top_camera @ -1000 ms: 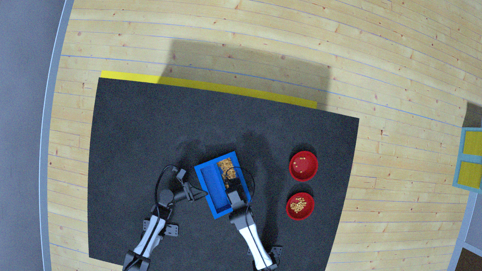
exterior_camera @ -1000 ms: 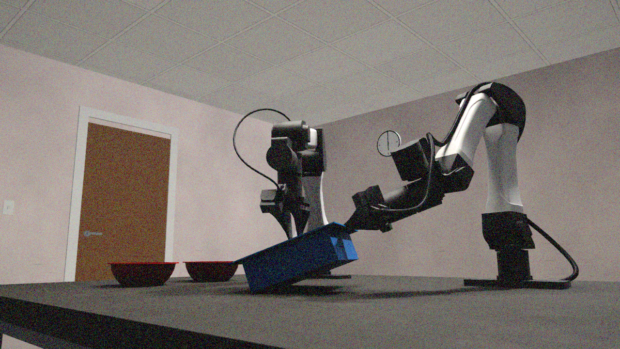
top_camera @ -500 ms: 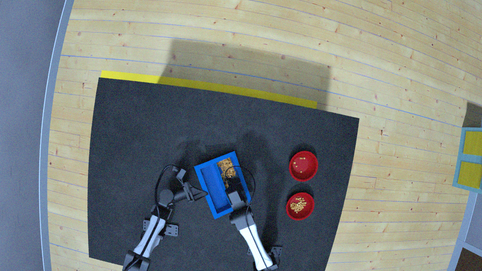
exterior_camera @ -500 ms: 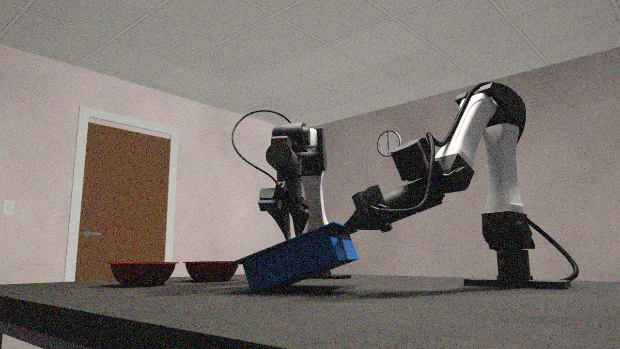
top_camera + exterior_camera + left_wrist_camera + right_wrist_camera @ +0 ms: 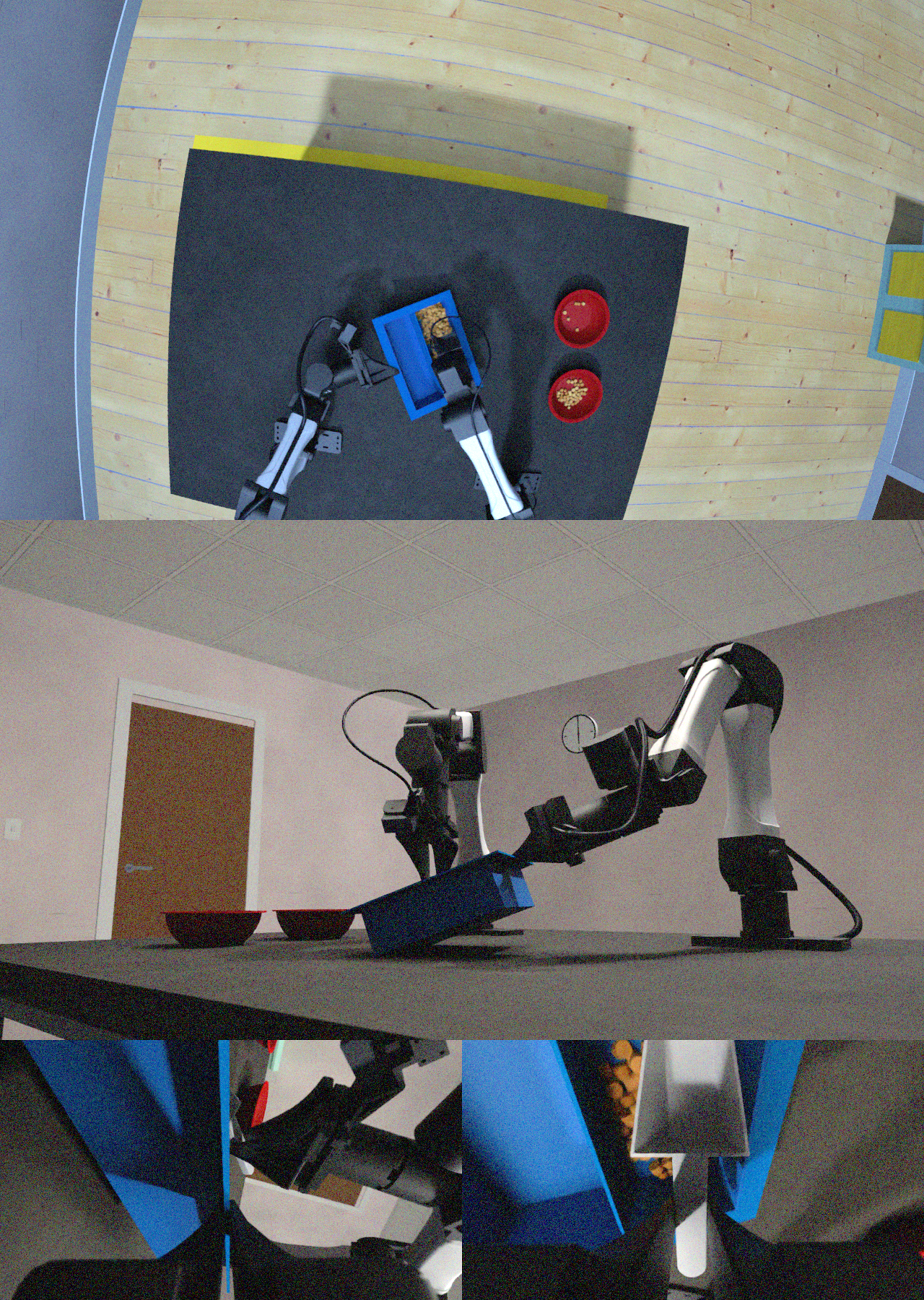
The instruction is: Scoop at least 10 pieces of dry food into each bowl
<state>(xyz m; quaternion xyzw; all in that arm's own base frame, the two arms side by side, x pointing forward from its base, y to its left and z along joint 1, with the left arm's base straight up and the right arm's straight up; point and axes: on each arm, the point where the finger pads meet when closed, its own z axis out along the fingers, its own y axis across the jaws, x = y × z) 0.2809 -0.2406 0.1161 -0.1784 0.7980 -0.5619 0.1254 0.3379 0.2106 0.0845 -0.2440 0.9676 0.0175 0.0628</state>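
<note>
The box [image 5: 399,313] [image 5: 445,901] [image 5: 224,1112] [image 5: 776,1137] tips up on the dark tabletop [image 5: 290,219] [image 5: 581,985], pinched by the left claw [image 5: 395,371] [image 5: 520,857] [image 5: 227,1203]. The right claw [image 5: 447,355] [image 5: 426,875] [image 5: 691,1199] grips the scoop [image 5: 693,1119]. A brown door [image 5: 184,817] is behind.

1. Between the box [image 5: 413,307] [image 5: 439,908] [image 5: 151,1213] [image 5: 772,1148] and the red bowls, far [image 5: 591,316] [image 5: 213,928] [image 5: 271,1045] and near [image 5: 593,401] [image 5: 314,924] [image 5: 260,1105], a broad passage lies open.
2. Bowl-to-bowl gap: narrow.
3. Box tilted; wedge-shaped room beneath its raised side.
4. Left gripper [image 5: 395,371] [image 5: 520,857] [image 5: 228,1220], closed on the raised rim, obstructs entry there.
5. Right gripper [image 5: 445,354] [image 5: 431,877] [image 5: 236,1142] [image 5: 691,1220] and the scoop [image 5: 693,1123] obstruct the food compartment; its far end is open from above.
6. Divider [image 5: 421,339] [image 5: 586,1134] bars sideways travel between compartments.
7. Other compartment: open overhead, between both grippers.
</note>
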